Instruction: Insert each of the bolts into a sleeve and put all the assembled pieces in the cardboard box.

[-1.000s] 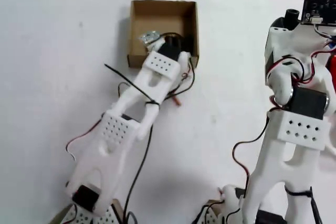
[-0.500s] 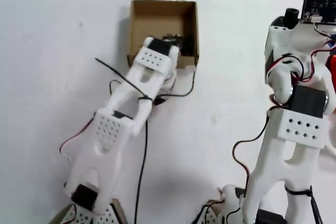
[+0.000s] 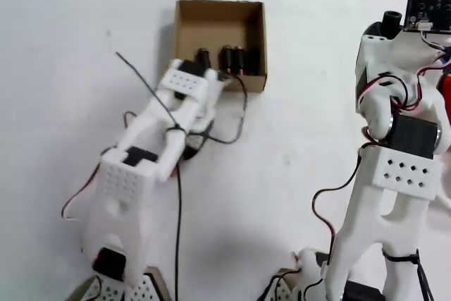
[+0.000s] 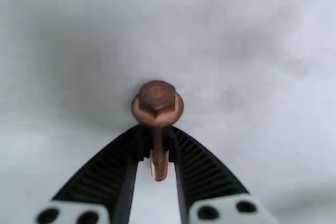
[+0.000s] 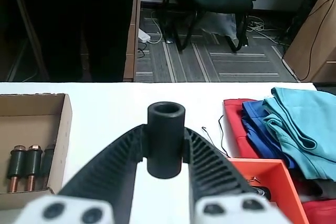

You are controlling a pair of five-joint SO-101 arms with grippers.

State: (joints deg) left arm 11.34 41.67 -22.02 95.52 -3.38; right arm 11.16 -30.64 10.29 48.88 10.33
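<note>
My left gripper is shut on a copper bolt by its shank, with the hex head pointing away from the white table. In the high view the left arm lies just in front of the cardboard box. Three assembled pieces, black sleeves on copper bolts, lie along the box's near wall; they also show in the right wrist view. My right gripper is shut on an upright black sleeve, open end up. That sleeve is held at the table's far right, well apart from the box.
Folded red, blue and teal cloths and an orange bin lie beside the right arm. A circuit board sits at the far right corner. Loose black cables trail from the left arm across the table.
The left arm has drawn back from over the box toward the near left, uncovering the pieces inside. The bolt that lay on the table by the box is gone. The right arm has not moved.
</note>
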